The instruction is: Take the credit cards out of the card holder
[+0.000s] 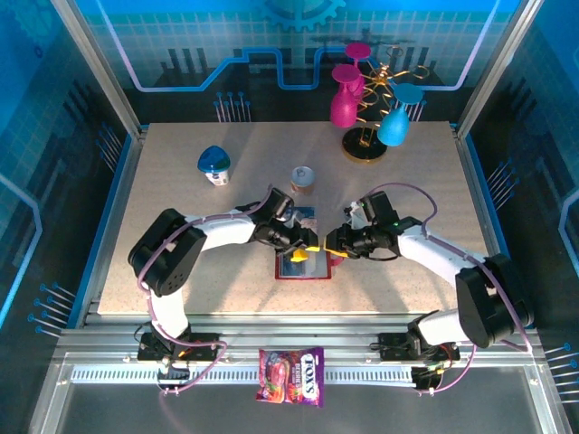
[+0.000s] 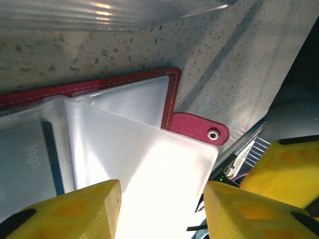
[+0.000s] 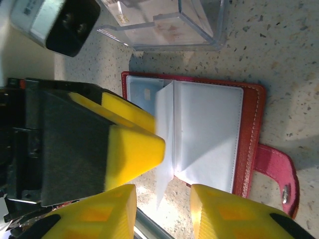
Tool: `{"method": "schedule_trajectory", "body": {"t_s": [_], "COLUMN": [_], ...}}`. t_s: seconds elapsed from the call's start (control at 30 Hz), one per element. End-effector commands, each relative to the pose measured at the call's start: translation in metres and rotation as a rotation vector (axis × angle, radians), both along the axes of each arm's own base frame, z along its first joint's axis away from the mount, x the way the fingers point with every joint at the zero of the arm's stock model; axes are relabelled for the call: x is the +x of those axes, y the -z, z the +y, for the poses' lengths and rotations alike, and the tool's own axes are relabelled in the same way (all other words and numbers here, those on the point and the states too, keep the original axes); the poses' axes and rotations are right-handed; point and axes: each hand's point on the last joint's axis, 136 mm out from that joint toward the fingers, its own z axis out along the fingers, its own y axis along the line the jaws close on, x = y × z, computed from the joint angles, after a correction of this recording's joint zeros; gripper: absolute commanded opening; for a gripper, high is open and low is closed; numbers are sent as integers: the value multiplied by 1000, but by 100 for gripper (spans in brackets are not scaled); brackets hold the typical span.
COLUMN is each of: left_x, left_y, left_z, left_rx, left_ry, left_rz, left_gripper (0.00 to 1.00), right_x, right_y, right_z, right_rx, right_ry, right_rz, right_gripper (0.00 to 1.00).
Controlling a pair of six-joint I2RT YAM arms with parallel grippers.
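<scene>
The red card holder (image 1: pixel 303 268) lies open on the table between both arms. Its snap tab (image 2: pixel 199 128) points right in the left wrist view. Grey see-through pockets (image 2: pixel 139 97) fan out of it, and one leaf (image 3: pixel 164 144) stands up. A blue-and-white credit card (image 2: pixel 30 157) sits in a left pocket, also seen as a blue card (image 3: pixel 142 93). My left gripper (image 2: pixel 162 214) is open, its fingers either side of the raised leaf without pinching it. My right gripper (image 3: pixel 162 214) is open just over the holder's edge, close to the left fingers (image 3: pixel 134 144).
A clear ridged plastic box (image 3: pixel 164 25) stands right behind the holder (image 1: pixel 304 215). Farther back are a blue-capped bottle (image 1: pixel 214 166), a small can (image 1: pixel 303 178) and a stand with pink and blue glasses (image 1: pixel 366 108). A candy packet (image 1: pixel 291 375) lies on the front rail.
</scene>
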Motion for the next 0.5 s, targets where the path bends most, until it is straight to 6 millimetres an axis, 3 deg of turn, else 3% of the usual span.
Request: {"method": "schedule_trajectory", "body": {"t_s": [0.0, 0.47], "left_x": [-4, -6], "left_y": [0, 4], "left_z": [-9, -13], "left_rx": [-1, 15], "left_ry": [31, 36], "left_rz": [24, 32], "left_gripper": [51, 52], "right_x": [-5, -7], "right_y": [1, 4], "right_z": [-10, -13], "right_rx": [-6, 14], "right_ry": [8, 17], "right_rz": [7, 18], "right_gripper": [35, 36]}}
